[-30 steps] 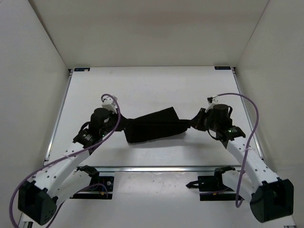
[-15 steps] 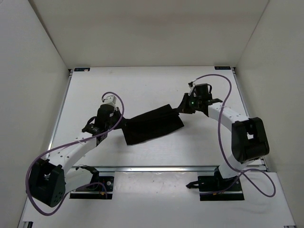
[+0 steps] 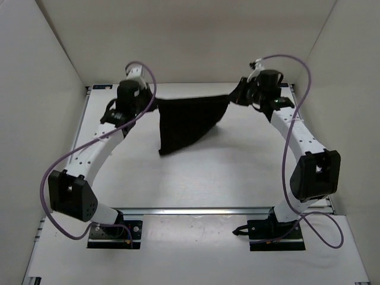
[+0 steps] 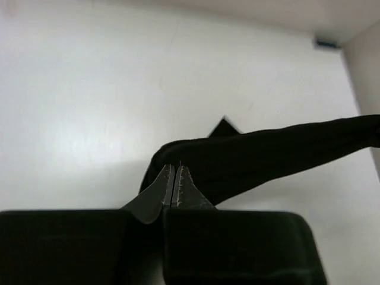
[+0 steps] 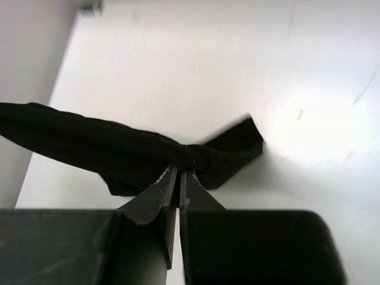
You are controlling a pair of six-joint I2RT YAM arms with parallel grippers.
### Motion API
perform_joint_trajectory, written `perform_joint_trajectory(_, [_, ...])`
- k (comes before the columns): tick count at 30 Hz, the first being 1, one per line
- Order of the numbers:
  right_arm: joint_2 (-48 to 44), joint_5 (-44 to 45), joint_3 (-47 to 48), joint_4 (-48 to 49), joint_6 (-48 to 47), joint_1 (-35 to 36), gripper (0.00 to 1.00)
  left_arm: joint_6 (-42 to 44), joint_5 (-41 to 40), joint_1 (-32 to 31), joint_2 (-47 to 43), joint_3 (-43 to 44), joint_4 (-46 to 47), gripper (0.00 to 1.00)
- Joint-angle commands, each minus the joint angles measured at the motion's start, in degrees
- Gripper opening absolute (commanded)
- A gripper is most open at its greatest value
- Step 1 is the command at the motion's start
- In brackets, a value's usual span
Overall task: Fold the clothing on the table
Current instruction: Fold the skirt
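The black clothing (image 3: 187, 122) hangs stretched between both grippers above the far part of the white table (image 3: 196, 178), its lower corner drooping toward the near left. My left gripper (image 3: 153, 105) is shut on the cloth's left top corner; in the left wrist view the clothing (image 4: 279, 157) runs off to the right from the pinched left gripper (image 4: 176, 169). My right gripper (image 3: 233, 98) is shut on the right top corner. In the right wrist view the clothing (image 5: 89, 148) bunches at the right gripper (image 5: 180, 172) and trails left.
White enclosure walls (image 3: 47, 89) stand close on the left, right and back. Metal rails (image 3: 202, 210) run along the table's near edge, with both arm bases (image 3: 270, 228) bolted below them. Purple cables (image 3: 297, 65) loop over each arm.
Both arms have swung from mid-table to the far end and raised the clothing. It went from being held bunched lower over the table to hanging spread between the two grippers.
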Motion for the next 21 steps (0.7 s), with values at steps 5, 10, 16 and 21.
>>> perform_joint_trajectory(5, [-15.46,10.33,3.40,-0.94,-5.30,-1.94,0.00,8.45,-6.63,-6.61,-8.10,10.68,-1.20,0.00])
perform_joint_trajectory(10, [-33.64,10.87,-22.24,1.77,-1.97,-3.69,0.00,3.89,-5.75,-9.33,-22.68,-11.89,1.18,0.00])
perform_joint_trajectory(16, [-49.74,14.73,-46.46,-3.74,5.76,6.39,0.00,-4.81,-5.92,-18.73,-34.21,-32.22,-2.32,0.00])
perform_joint_trajectory(21, [-53.73,19.22,-51.58,-5.17,10.70,13.45,0.00,-9.66,-4.95,-17.27,-43.28,-38.05,-5.50,0.00])
